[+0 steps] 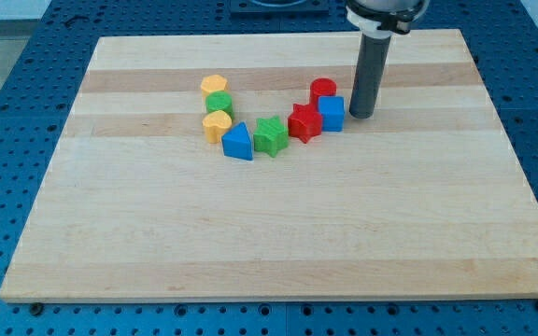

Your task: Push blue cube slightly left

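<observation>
The arm above the rod's mount is cut off by the view's top edge at 12 o'clock; only the light-and-dark mount and the dark shaft down to my tip [361, 116] show. The red cylinder [323, 91] is partly hidden behind the blue cube [332, 113] and the red star-like block [304, 122]. The green cylinder [219, 102] is partly covered by the yellow block [217, 124] at its 6 o'clock, whose exact shape cannot be made out.
</observation>
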